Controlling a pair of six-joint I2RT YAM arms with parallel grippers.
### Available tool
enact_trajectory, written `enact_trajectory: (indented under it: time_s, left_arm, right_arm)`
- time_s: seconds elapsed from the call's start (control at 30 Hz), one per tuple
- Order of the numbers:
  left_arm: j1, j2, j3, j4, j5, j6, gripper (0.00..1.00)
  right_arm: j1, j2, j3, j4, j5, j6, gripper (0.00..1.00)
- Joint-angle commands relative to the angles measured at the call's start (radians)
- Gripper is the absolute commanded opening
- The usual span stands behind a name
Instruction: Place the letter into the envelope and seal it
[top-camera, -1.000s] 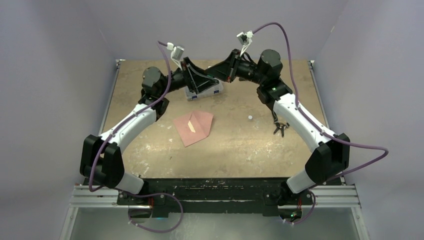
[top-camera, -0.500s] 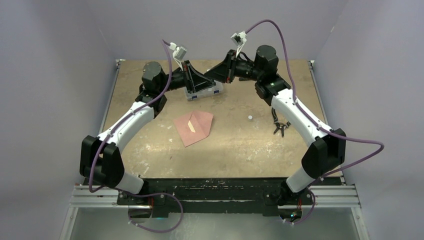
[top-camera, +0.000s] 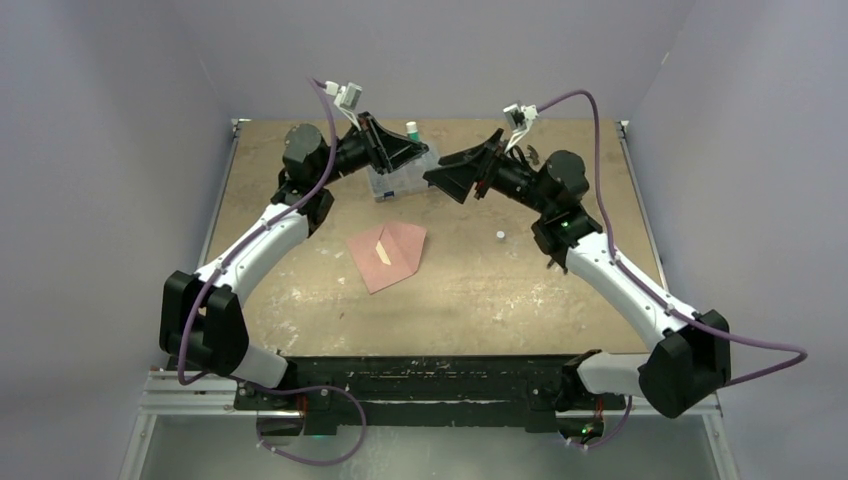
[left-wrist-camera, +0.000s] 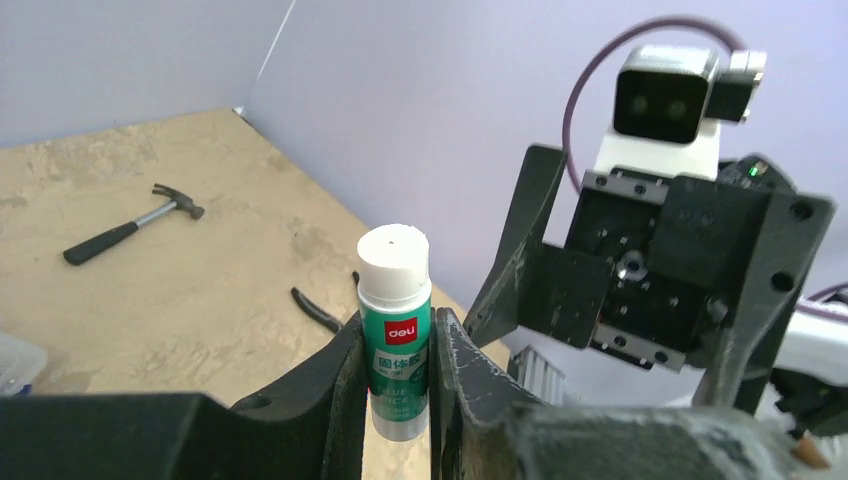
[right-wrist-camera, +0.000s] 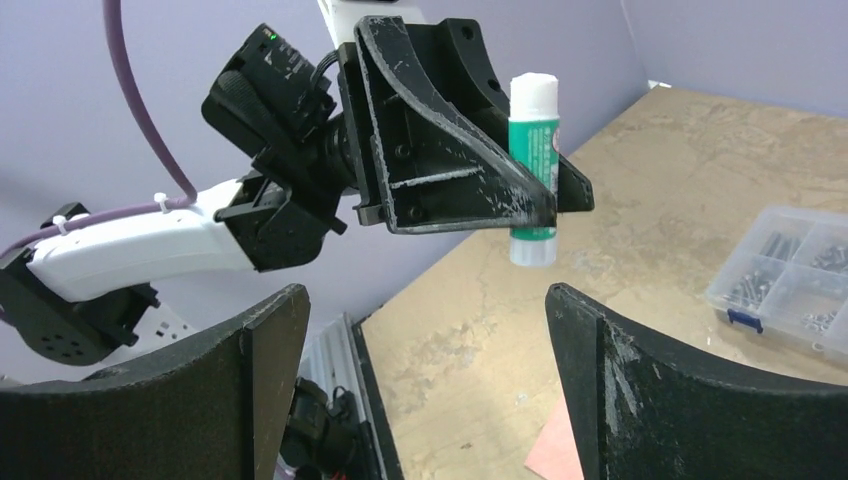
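My left gripper (left-wrist-camera: 397, 325) is shut on an upright green glue stick (left-wrist-camera: 395, 330) with a white top, held above the table's far side (top-camera: 411, 130). My right gripper (right-wrist-camera: 420, 295) is open and empty, facing that glue stick (right-wrist-camera: 533, 150) from the right with a gap between them (top-camera: 450, 180). The salmon-pink envelope (top-camera: 392, 257) lies flat mid-table, away from both grippers. A narrow pale peach strip (top-camera: 383, 252) shows on it, seemingly the letter's edge; the rest of the letter is hidden. One envelope corner (right-wrist-camera: 555, 450) shows in the right wrist view.
A clear compartment box (top-camera: 400, 182) with small hardware sits under the left gripper. A hammer (left-wrist-camera: 130, 230) and dark pliers (left-wrist-camera: 320, 308) lie on the table's right side. A small white object (top-camera: 499, 235) rests right of the envelope. Purple walls enclose the table.
The two grippers met over the box. The left closed on the glue stick. The right then opened and drew back to the right and lower.
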Motion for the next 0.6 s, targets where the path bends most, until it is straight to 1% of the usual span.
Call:
enact_trajectory:
  time_s: [0.0, 0.1, 0.13, 0.17, 0.23, 0.37, 0.5, 0.57]
  left_arm:
    - [0.004, -0.031, -0.018, 0.128, -0.091, -0.112, 0.00]
    - [0.003, -0.034, -0.024, 0.166, -0.090, -0.168, 0.00]
    - [0.002, -0.038, -0.028, 0.207, -0.090, -0.206, 0.00]
    - [0.002, -0.041, -0.027, 0.215, -0.090, -0.216, 0.00]
    - [0.002, -0.044, -0.024, 0.224, -0.091, -0.231, 0.00]
    - [0.002, -0.047, -0.030, 0.260, -0.090, -0.267, 0.00]
    - [0.002, -0.056, -0.033, 0.261, -0.084, -0.252, 0.00]
    - [0.002, -0.060, -0.038, 0.276, -0.085, -0.258, 0.00]
  right_arm:
    - [0.002, -0.010, -0.017, 0.096, 0.082, 0.025, 0.89]
    - [0.005, 0.035, 0.029, 0.068, 0.064, 0.029, 0.79]
    - [0.013, 0.061, 0.043, 0.104, 0.072, 0.060, 0.71]
    - [0.016, 0.068, 0.046, 0.121, 0.077, 0.074, 0.68]
    - [0.021, 0.085, 0.055, 0.159, 0.087, 0.100, 0.64]
    - [0.024, 0.116, 0.053, 0.265, 0.078, 0.178, 0.62]
    - [0.024, 0.144, 0.056, 0.316, 0.093, 0.252, 0.53]
    - [0.024, 0.151, 0.056, 0.332, 0.096, 0.273, 0.50]
